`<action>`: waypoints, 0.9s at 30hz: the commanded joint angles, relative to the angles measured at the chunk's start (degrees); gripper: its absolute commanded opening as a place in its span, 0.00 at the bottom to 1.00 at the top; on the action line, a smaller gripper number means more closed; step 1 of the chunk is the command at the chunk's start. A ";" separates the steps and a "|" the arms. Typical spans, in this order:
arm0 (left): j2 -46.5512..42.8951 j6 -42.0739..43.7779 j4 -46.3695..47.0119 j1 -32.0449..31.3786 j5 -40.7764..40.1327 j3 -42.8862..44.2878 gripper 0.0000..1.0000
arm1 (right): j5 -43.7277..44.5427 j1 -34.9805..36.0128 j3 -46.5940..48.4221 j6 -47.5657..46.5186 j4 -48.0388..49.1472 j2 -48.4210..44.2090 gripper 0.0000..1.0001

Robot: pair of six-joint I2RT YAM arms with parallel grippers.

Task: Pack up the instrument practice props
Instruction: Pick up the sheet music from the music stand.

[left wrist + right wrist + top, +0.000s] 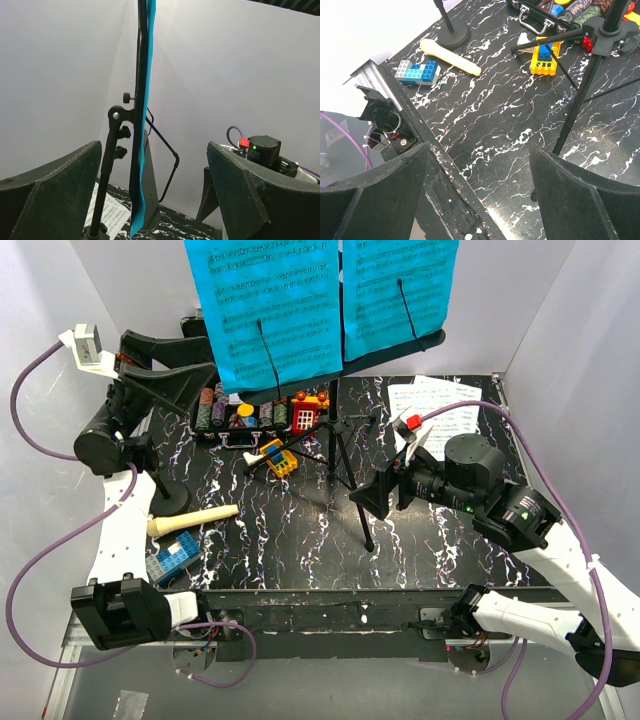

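Note:
The black music stand (342, 455) stands on its tripod at the table's middle back, with two blue sheet-music pages (270, 310) clipped on its desk. My left gripper (198, 365) is open and empty beside the left page's edge; in the left wrist view (155, 200) the pages (142, 150) and the stand's pole (107, 175) show edge-on between the fingers. My right gripper (375, 495) is open and empty next to a tripod leg (580, 100). The cream microphone (190, 522) lies at the left near the small round-based mic stand (170, 502).
A black case of poker chips (250, 415) lies behind the stand. Toy blocks (280, 458) lie by the tripod and blue blocks (172, 558) at the front left. White printed pages (435, 415) lie at the back right. White walls close three sides.

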 commanded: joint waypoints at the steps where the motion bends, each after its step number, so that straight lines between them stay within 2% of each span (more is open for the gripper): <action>1: -2.53 3.18 -4.04 -1.92 2.57 -1.15 0.85 | -0.60 0.30 1.84 -0.69 2.23 0.64 0.88; 3: -2.88 4.85 -6.07 -2.80 3.63 -1.33 0.84 | -0.68 0.38 1.93 -0.34 2.41 0.82 0.88; 11: -3.06 10.48 -13.36 -5.26 6.26 -0.37 0.66 | -1.21 0.38 2.98 0.54 2.94 2.05 0.88; 16: -3.15 10.75 -13.81 -5.61 6.71 -0.28 0.50 | -1.47 0.38 3.86 0.63 2.85 2.58 0.88; 22: -3.15 10.84 -14.34 -5.52 7.06 1.04 0.42 | -1.65 0.38 4.22 0.72 2.59 2.66 0.88; 26: -3.06 11.71 -16.27 -5.52 7.41 2.53 0.24 | -1.56 0.38 4.57 0.63 2.32 2.58 0.88; 27: -3.24 12.24 -17.32 -5.52 7.41 2.88 0.15 | -1.48 0.38 4.57 0.72 2.32 2.58 0.88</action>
